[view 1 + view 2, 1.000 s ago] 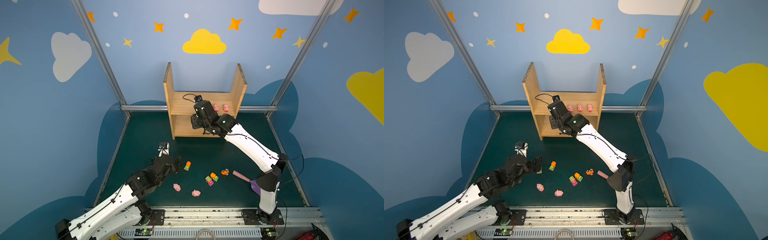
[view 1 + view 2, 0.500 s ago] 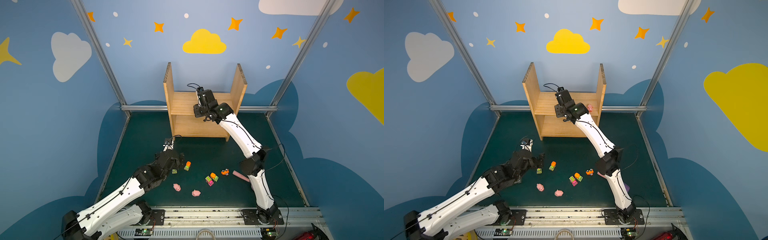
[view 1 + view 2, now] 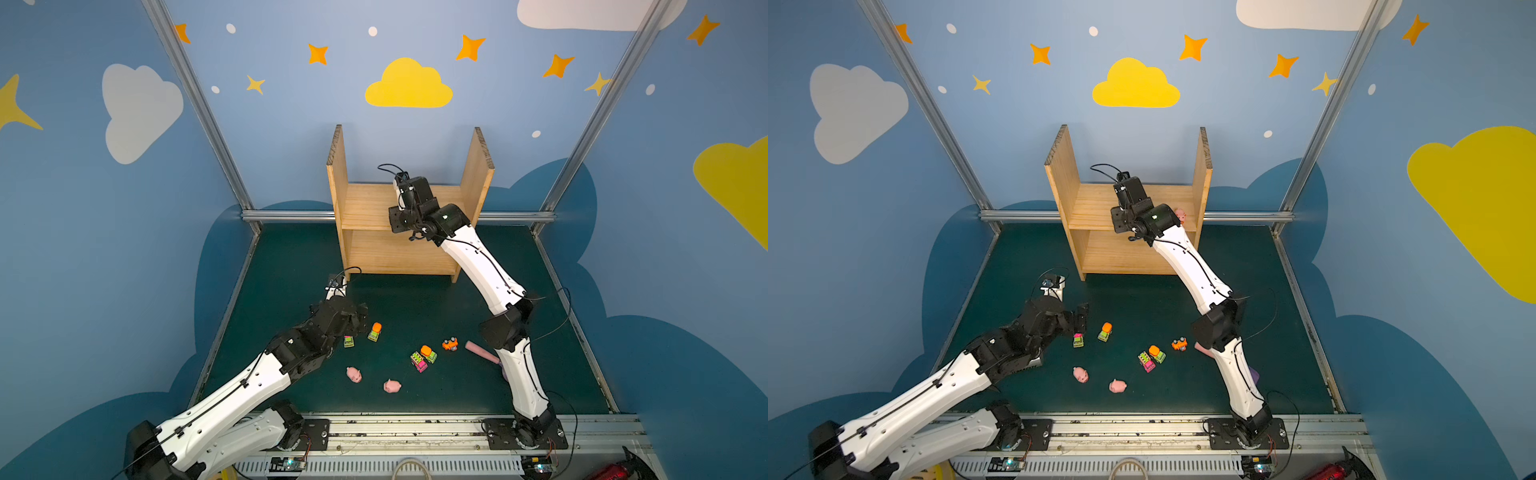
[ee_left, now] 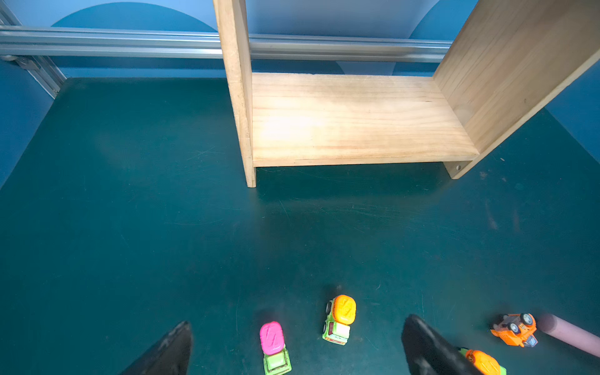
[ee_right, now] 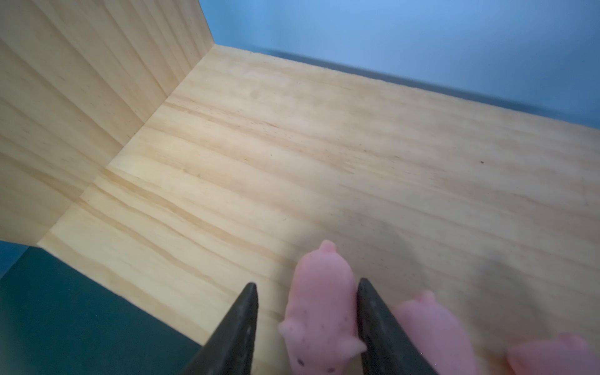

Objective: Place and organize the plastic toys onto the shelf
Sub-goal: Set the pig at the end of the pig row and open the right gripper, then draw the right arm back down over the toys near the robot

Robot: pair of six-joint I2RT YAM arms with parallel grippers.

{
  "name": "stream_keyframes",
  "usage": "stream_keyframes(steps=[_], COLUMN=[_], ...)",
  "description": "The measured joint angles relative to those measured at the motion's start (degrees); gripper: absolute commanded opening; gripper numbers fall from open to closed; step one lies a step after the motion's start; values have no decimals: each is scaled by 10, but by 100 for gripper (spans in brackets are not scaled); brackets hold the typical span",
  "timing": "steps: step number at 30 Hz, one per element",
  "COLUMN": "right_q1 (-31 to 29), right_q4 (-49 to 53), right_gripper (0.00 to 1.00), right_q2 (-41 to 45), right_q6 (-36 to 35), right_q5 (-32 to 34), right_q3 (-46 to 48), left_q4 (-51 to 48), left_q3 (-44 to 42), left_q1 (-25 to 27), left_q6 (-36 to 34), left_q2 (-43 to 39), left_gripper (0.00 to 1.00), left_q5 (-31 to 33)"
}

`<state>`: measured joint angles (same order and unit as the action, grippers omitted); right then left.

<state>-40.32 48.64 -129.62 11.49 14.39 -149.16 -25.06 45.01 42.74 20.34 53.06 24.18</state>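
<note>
The pine shelf [image 3: 370, 208] stands at the back of the green mat. My right gripper [image 5: 306, 285] is open over its upper board. A pink pig [image 5: 319, 302] lies on the board between the fingers, against one finger and with a gap to the other. Two more pigs [image 5: 431, 328] sit beside it. My left gripper [image 4: 298, 323] hangs open over a pink-topped green vehicle [image 4: 272, 339] and an orange-topped green truck [image 4: 339, 316]. In both top views two pigs [image 3: 354, 374] [image 3: 392, 386] and several vehicles [image 3: 428, 353] lie on the mat.
A pink scoop handle [image 3: 482, 351] lies by the right arm's elbow, next to an orange vehicle [image 3: 449, 344]. The shelf's lower board [image 4: 341, 120] is bare. Aluminium rails [image 3: 291, 215] and blue walls close in the mat.
The right gripper moved further in over the shelf's upper board and its jaws are open around a pig. The left arm reached forward over the two green vehicles, still open.
</note>
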Motion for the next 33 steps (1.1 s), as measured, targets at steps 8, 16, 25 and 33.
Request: stream_keyframes(steps=[8,16,25,33], right_q1=[-1,-4,-39,-145], right_q4=[-17,-21,-49,-118], right_gripper=[66,68,68,67], right_q2=[0,28,222,431], right_q6=[-13,-28,-12,45], right_q5=[-7,-6,-4,25], right_q3=[-21,-27,192,543], left_q4=[-1,-16,-36,-51], left_q3=[0,1,-2,-97], left_q1=[-1,-1,-1,19], left_q6=[0,6,46,120], left_q2=[-26,-64,-122,-214], left_gripper=[100,100,100,100], left_q5=[3,6,-13,-27])
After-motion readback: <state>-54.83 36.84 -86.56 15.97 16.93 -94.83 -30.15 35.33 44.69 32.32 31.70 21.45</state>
